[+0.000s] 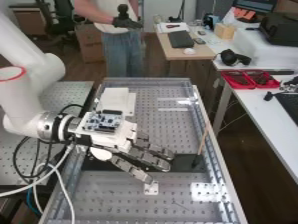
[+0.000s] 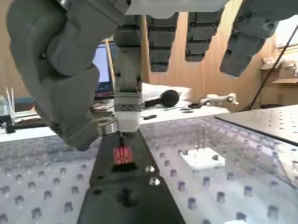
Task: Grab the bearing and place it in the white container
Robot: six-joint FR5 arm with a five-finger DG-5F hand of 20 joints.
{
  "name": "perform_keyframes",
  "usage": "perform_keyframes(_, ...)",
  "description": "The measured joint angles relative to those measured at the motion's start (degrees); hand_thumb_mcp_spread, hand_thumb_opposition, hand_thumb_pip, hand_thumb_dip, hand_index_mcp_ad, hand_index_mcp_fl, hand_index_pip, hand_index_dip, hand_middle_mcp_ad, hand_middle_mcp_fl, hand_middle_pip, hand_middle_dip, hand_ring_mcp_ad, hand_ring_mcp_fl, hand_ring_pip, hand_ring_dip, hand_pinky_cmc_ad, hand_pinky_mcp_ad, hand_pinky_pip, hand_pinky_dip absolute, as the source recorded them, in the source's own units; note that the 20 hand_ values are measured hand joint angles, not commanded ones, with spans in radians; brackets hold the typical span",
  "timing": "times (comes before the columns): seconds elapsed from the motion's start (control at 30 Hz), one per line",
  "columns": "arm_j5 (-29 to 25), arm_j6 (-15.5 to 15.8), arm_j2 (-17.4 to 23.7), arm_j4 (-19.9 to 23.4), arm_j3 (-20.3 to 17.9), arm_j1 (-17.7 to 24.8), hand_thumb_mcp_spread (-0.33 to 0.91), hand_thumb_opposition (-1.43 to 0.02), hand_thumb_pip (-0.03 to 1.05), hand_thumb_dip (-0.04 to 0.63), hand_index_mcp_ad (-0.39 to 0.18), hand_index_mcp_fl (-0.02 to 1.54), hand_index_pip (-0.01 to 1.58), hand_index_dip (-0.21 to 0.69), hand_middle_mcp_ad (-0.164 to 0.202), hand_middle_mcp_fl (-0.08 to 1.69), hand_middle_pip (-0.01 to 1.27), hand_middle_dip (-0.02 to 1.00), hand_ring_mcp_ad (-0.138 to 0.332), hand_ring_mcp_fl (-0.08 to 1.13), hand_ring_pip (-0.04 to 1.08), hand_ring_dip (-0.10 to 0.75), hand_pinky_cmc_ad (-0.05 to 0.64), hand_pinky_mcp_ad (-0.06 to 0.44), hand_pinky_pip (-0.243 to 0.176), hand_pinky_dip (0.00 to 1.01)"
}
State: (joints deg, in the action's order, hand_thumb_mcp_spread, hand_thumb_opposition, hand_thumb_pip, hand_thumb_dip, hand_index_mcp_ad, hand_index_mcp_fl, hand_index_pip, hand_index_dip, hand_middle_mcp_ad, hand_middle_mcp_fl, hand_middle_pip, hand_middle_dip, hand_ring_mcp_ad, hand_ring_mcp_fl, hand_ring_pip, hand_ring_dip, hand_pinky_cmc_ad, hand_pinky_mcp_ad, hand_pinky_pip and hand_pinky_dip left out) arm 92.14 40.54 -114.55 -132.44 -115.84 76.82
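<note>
Hand [image 2: 56,75] is pinching the metal bearing [image 2: 104,125] between thumb and fingertip above the black perforated plate [image 2: 106,192]; good transfer is probably needing steady, light pressure, with release waiting until low inside the container.

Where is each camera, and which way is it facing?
High view: fixed above the bench's near end, slanting down along the bench; it shows the white arm coming in from the left and its dark-fingered hand.
Wrist view: on the arm's wrist, looking past the hand's fingers and thumb, which pinch the bearing, and out across the bench.
Shared: the hand, the perforated bench surface, the dark bar and the small white block.
</note>
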Motion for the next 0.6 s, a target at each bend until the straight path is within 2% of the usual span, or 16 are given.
perform_keyframes(0.3,1.19,0.16,5.67,-1.97,-1.02,1.52,0.34,-0.86,0.62,0.290,-0.040,0.35,1.49,0.033,0.044,0.09,0.13,0.16,0.148,0.00,0.10,0.075,0.363,0.295,-0.075,0.31)
perform_keyframes(0.6,4.69,1.66,15.77,-7.06,-5.40,6.17,0.34,-0.86,0.62,0.290,-0.040,0.35,1.49,0.035,0.038,0.10,0.13,0.16,0.131,0.00,0.10,0.075,0.360,0.297,-0.059,0.31)
